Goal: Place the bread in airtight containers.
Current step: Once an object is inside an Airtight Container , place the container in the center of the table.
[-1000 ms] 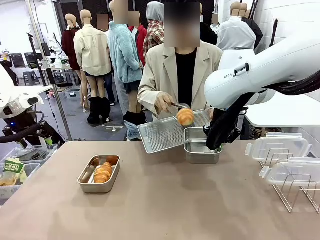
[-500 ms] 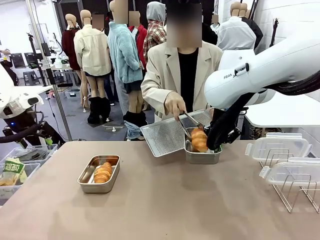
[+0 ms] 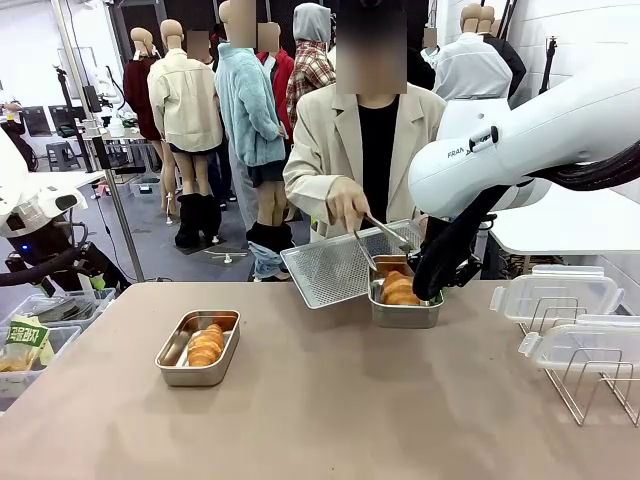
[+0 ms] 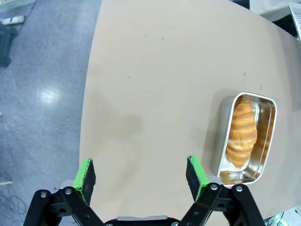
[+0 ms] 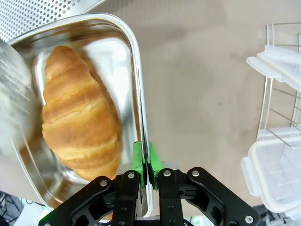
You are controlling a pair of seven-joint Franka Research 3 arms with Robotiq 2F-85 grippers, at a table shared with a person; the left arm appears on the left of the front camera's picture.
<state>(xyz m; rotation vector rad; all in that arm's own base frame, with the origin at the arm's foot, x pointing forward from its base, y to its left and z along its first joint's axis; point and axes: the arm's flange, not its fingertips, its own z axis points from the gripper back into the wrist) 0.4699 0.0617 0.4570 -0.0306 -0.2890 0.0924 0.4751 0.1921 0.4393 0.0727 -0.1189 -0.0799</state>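
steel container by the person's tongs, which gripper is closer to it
Right. The right gripper is shut on the rim of that container; the left gripper hangs open above the table, off beside the other container holding a roll.

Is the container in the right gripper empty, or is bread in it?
Bread is in it: one roll lies inside the container, whose rim the right gripper pinches.
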